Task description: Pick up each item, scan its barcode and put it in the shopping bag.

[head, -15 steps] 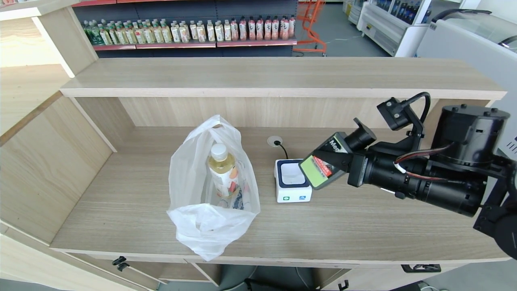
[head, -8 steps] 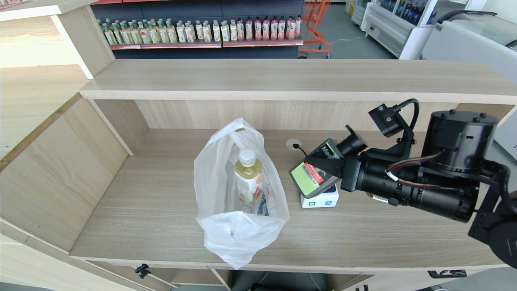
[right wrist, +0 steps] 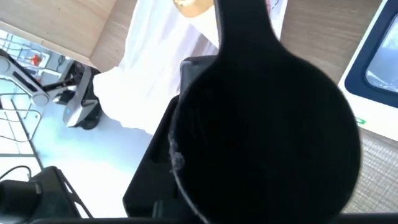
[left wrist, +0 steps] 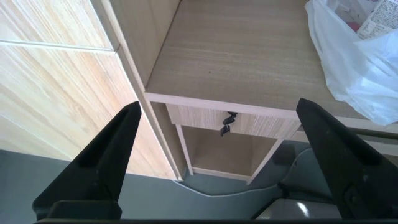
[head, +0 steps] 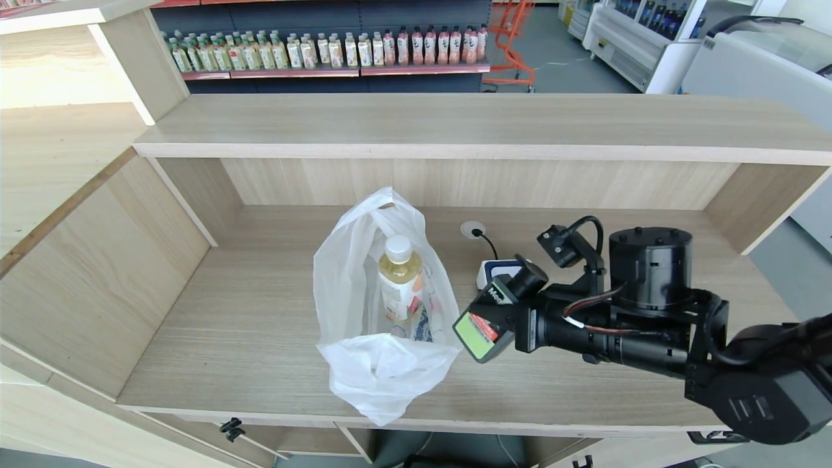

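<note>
A white plastic shopping bag (head: 380,325) stands open in the middle of the wooden counter (head: 247,325), with a capped bottle of yellow drink (head: 400,276) upright inside. My right gripper (head: 504,312) is shut on a dark pump bottle with a green label (head: 478,335), held just off the bag's right side, above the counter. The white scanner (head: 497,268) sits behind the pump bottle, partly hidden by the arm. In the right wrist view a dark shape covers the middle, with the bag (right wrist: 149,68) and the scanner (right wrist: 379,68) beside it. My left gripper (left wrist: 216,124) hangs open by the counter's front left corner, the bag (left wrist: 354,68) off to one side.
A cable runs from the scanner to a round grommet (head: 472,229) at the back. A raised ledge (head: 455,123) and side walls (head: 97,273) enclose the counter. A drawer handle (head: 231,429) sits under the front edge. Shelves of bottles (head: 325,52) stand far behind.
The head camera shifted at first. Since then my right arm has come down and leftward with the pump bottle, off the scanner and up to the bag's right side.
</note>
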Motion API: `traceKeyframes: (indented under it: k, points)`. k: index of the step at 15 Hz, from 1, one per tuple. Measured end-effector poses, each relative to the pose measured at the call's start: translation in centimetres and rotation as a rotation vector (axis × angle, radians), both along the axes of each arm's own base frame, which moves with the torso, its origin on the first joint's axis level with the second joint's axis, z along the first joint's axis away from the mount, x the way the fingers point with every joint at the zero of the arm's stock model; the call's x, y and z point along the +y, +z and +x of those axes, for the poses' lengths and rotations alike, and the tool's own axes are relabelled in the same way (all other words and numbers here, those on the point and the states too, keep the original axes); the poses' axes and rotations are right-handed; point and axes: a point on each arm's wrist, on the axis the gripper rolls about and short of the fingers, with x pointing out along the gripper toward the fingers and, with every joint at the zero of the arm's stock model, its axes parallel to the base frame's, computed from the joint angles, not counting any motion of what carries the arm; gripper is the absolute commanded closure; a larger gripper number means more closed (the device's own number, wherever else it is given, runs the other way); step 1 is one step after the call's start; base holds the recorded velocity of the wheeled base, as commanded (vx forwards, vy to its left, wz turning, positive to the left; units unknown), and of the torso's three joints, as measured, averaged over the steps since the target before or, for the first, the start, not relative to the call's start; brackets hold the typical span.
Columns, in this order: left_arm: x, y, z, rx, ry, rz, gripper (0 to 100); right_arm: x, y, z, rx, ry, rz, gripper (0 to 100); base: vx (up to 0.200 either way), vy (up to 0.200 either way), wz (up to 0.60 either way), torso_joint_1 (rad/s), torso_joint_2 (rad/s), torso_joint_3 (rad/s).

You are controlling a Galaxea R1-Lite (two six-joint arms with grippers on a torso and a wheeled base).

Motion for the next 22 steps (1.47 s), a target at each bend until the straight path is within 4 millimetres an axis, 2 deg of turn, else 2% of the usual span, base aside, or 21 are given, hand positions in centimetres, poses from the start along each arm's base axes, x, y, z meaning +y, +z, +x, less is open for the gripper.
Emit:
traceKeyframes:
  k: [6,10,12,18,19,22]
  points:
    - [0.0,0.0,0.0,0.0,0.0,0.0,0,2.4,-2.2,3.0,-0.062,0.049,-0.036,100,0.0,0.0,0.0,0.0,0.0,0.0]
    - [0.0,0.0,0.0,0.0,0.0,0.0,0,5.2,-3.3,4.5,-0.101,0.089,-0.02,100,0.0,0.0,0.0,0.0,0.0,0.0]
    - [0.0,0.0,0.0,0.0,0.0,0.0,0,6.3,-4.3,4.9,-0.149,0.127,-0.071,100,0.0,0.0,0.0,0.0,0.0,0.0]
    - [0.0,0.0,0.0,0.0,0.0,0.0,0,7.5,-7.3,5.8,-0.308,0.211,-0.236,100,0.0,0.0,0.0,0.0,0.0,0.0]
    - [0.0,0.0,0.0,0.0,0.0,0.0,0,7.6,-7.6,5.9,-0.325,0.218,-0.253,0,0.0,0.0,0.0,0.0,0.0,0.0]
    - [0.0,0.0,0.0,0.0,0.0,0.0,0,7.8,-7.7,6.0,-0.33,0.215,-0.218,0,0.0,0.0,0.0,0.0,0.0,0.0]
